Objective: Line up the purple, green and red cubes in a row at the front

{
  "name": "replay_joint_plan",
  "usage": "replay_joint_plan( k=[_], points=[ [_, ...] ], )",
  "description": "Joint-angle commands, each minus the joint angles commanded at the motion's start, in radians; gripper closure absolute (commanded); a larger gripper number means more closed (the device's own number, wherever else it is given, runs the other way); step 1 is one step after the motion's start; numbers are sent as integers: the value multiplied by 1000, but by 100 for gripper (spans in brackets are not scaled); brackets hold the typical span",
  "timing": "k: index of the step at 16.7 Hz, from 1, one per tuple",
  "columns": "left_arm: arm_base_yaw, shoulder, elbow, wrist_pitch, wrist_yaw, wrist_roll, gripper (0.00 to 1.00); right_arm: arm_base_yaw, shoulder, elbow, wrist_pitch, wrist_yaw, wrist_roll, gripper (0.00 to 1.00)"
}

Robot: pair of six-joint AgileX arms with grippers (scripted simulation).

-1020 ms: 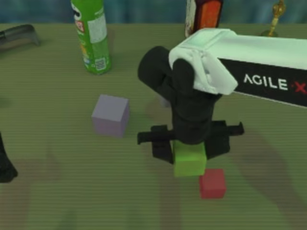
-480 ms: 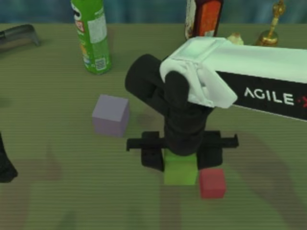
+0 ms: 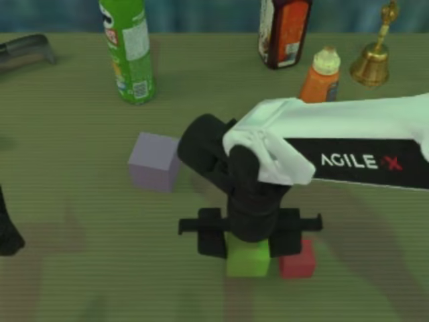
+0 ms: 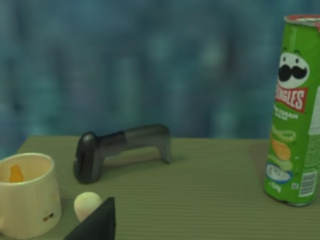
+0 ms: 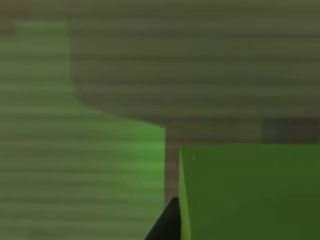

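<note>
Olive table [image 3: 80, 221]: purple cube [image 3: 154, 162], can [image 3: 129, 48], bell [image 3: 373, 59]

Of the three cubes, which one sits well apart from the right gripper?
The purple cube. It sits alone toward the table's left, while the right gripper is down over the green cube, with the red cube right beside it.

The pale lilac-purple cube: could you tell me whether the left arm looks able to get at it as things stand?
Probably yes. The pale lilac-purple matte cube sits apart on bare table toward the left; the left arm's tool is parked at the left edge, and the right arm's tool is busy with the lime-green matte cube nearer the front.
</note>
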Motion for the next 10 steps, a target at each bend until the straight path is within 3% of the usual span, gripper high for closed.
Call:
replay_joint_plan(
  k=[5, 10],
  points=[
    [0, 0, 0, 0, 0, 0, 0, 2, 14, -22, 30, 1, 1, 100],
    [0, 0, 0, 0, 0, 0, 0, 2, 14, -22, 30, 1, 1, 62]
  ],
)
